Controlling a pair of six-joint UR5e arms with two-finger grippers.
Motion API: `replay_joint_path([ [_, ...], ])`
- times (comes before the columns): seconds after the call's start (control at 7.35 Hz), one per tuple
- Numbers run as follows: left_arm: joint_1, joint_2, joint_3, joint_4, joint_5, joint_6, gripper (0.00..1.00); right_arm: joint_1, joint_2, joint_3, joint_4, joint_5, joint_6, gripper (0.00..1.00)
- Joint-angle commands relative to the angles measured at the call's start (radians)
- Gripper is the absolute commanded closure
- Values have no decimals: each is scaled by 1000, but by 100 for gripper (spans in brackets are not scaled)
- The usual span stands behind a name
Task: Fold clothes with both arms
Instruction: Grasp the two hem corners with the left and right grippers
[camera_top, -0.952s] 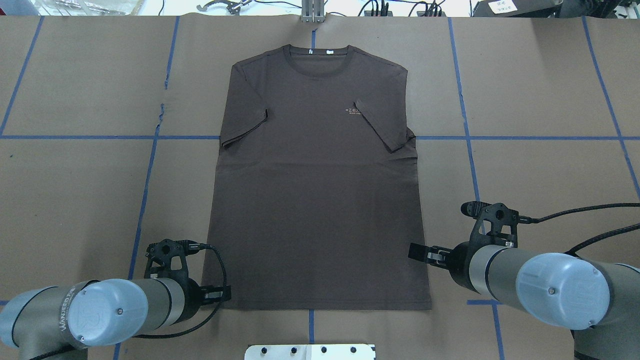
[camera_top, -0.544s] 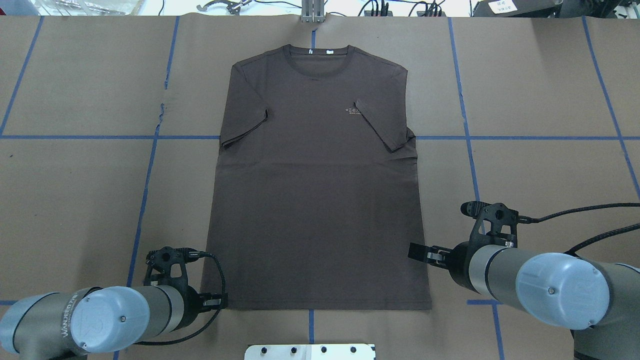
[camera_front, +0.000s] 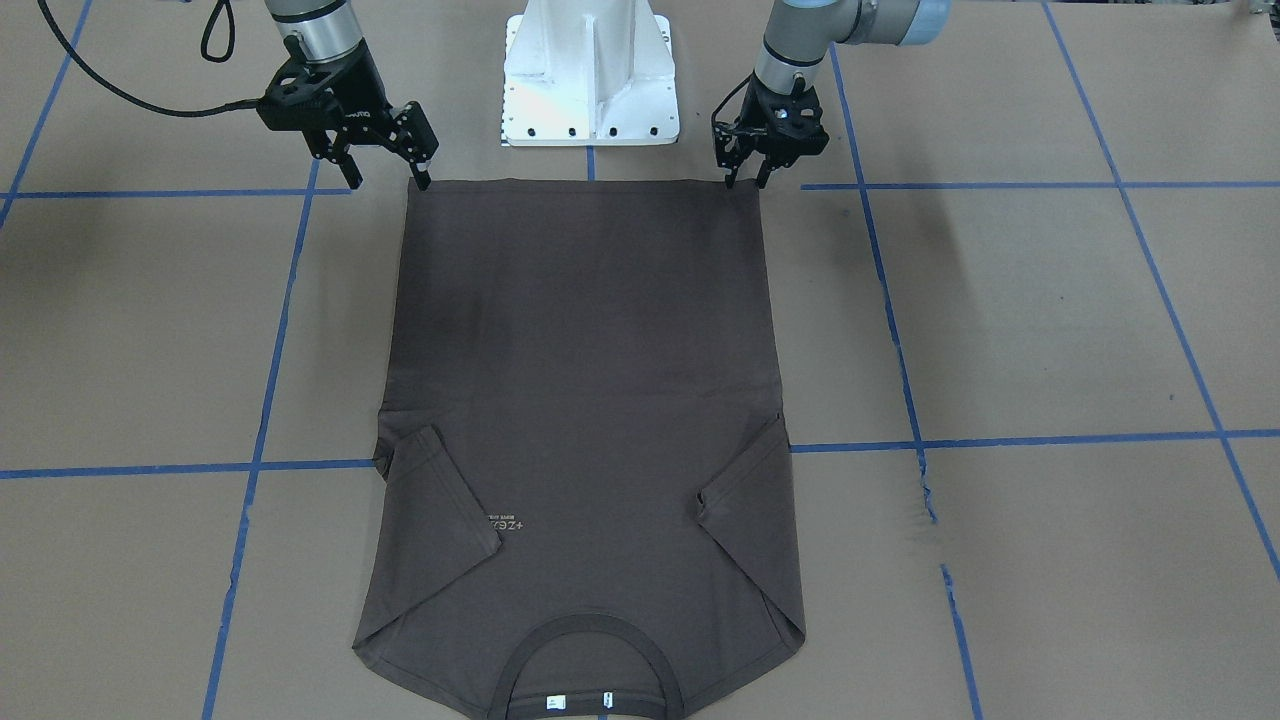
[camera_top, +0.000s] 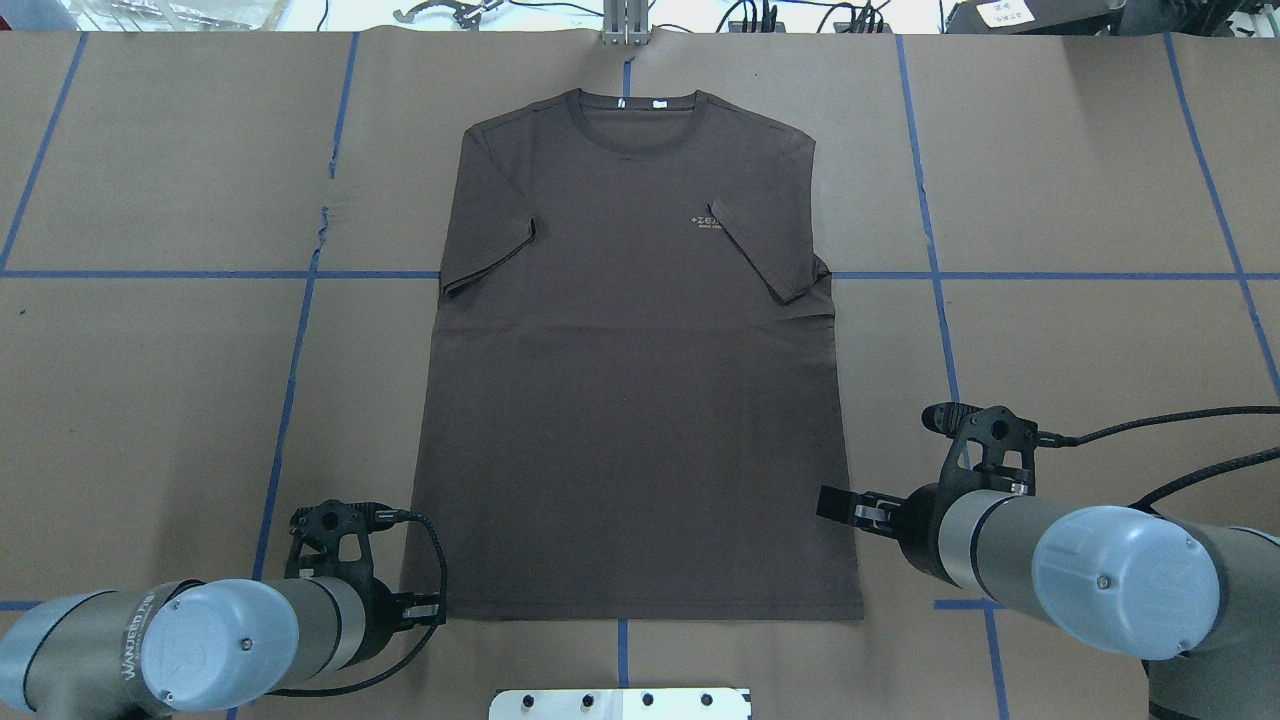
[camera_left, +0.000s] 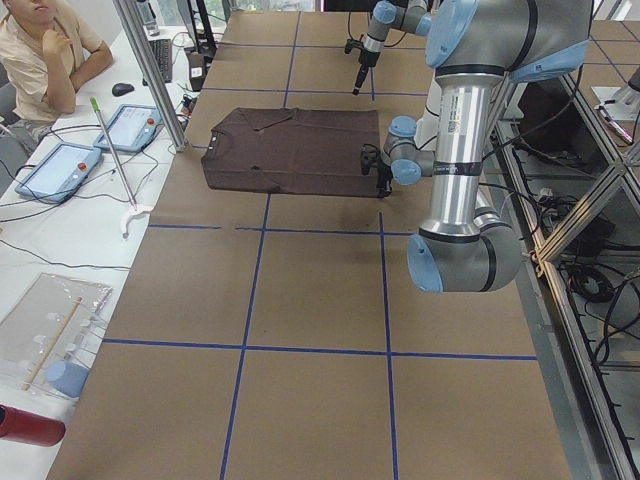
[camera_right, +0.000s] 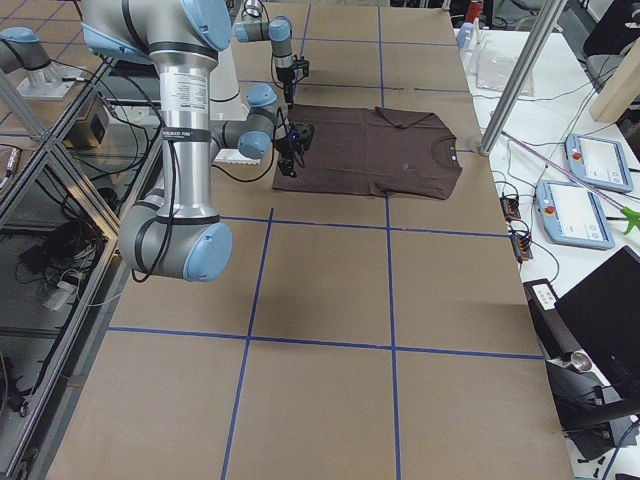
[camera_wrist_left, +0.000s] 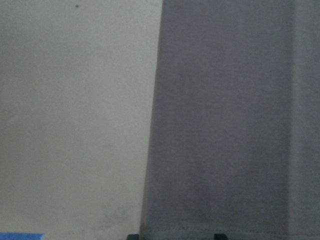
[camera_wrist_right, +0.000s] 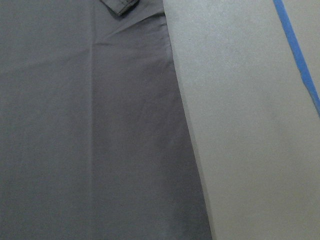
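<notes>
Pinching hem corners looks like step in hand: take both at equal depth, lift together, keep hem taut. Shirt (camera_top: 630, 400) flat, centre of overhead view, collar at top, sleeves folded in. Left gripper (camera_front: 746, 180) open, empty, low, fingers straddling lower-left hem corner. Right gripper (camera_front: 388, 172) wide open, empty, seemingly higher, over lower-right corner.

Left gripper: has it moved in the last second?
Yes. Overhead, the left gripper slid back toward the robot, down to the near hem corner of the shirt, which stayed put.
</notes>
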Motion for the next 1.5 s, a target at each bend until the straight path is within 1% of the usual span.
replay_joint_path([
  [0.0,0,0,-1,0,0,0,100,0,0,0,1,0,0,0],
  [0.27,-3,3,-6,0,0,0,100,-3,-11,0,1,2,0,0],
  [0.41,-2,1,-4,2,0,0,100,-17,-17,0,-1,-1,44,5],
  [0.54,-2,3,-6,2,2,0,100,-43,-23,-2,1,-14,110,12],
  [0.68,-2,0,-6,2,3,0,100,-81,-26,-17,-1,-49,148,16],
  [0.95,-2,0,-7,0,49,2,100,-123,-23,-57,-1,-64,172,17],
  [1.36,0,-4,-9,2,52,2,100,-176,-20,-100,1,-97,173,21],
])
